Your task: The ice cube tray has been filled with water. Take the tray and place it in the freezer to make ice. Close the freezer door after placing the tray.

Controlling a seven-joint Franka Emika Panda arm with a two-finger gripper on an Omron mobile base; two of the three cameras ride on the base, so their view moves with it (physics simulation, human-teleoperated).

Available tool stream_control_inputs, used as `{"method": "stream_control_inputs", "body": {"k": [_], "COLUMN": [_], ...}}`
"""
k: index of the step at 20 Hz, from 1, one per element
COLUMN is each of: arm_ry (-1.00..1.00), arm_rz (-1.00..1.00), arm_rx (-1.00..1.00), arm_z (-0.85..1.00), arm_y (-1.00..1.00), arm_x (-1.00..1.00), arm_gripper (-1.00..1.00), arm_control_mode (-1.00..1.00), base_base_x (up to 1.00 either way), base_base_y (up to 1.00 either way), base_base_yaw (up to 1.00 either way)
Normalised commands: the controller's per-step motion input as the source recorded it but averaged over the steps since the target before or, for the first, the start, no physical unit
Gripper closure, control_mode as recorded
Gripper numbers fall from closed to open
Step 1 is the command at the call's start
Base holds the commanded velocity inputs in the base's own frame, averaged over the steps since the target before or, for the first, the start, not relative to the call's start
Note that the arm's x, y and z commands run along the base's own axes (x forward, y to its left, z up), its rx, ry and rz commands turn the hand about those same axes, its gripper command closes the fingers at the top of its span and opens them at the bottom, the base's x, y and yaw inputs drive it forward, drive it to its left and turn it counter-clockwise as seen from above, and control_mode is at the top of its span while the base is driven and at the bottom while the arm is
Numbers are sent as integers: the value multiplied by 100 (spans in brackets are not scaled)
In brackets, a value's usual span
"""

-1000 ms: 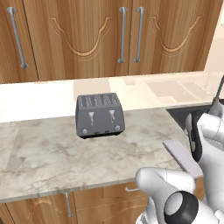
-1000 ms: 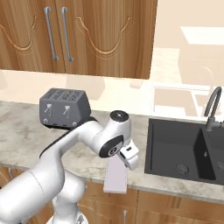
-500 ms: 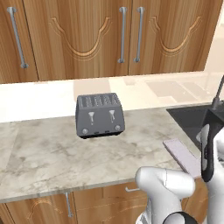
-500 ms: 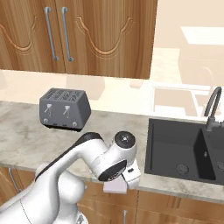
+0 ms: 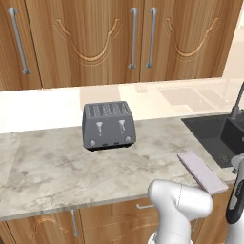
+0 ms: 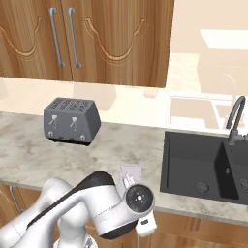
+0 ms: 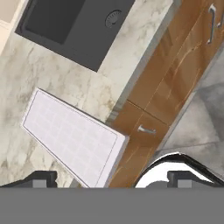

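The ice cube tray (image 7: 72,138) is a long pale lilac slab with a fine grid top. It lies flat on the marble counter, one end at the front edge beside the sink. In the base views the ice cube tray (image 5: 201,171) sits right of the toaster, and in the right one the arm (image 6: 106,208) covers part of the ice cube tray (image 6: 131,173). My gripper (image 7: 111,179) hangs above the counter's front edge near the tray's near end. It is open, its fingertips (image 7: 39,178) wide apart, and it holds nothing. The freezer and its door are out of view.
A dark grey four-slot toaster (image 5: 108,125) stands mid-counter. A black sink (image 6: 201,164) with a faucet (image 6: 235,118) lies right of the tray. Wood wall cabinets (image 5: 133,38) hang behind. Below the counter edge are wood drawer fronts (image 7: 175,65) and grey floor (image 7: 205,113).
The arm has folded down and the hand has sunk from over the tray toward the counter's front edge. Tray and toaster have stayed put. The jaws have stayed open.
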Motion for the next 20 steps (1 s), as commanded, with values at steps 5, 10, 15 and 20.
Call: {"method": "stream_control_inputs", "body": {"k": [5, 10, 15, 20], "arm_ry": [-10, -9, -4, -1], "arm_rz": [-6, -2, 0, -5], "arm_rx": [1, 0, 0, 2], "arm_z": [-4, -16, -1, 0], "arm_y": [-16, -21, 0, 4], "arm_x": [-53, -36, -21, -2], "arm_gripper": [-100, -100, -100, -100], "arm_control_mode": [-100, -100, -100, -100], "base_base_x": [0, 0, 0, 0], "base_base_y": [0, 0, 0, 0], "base_base_yaw": [0, 0, 0, 0]}}
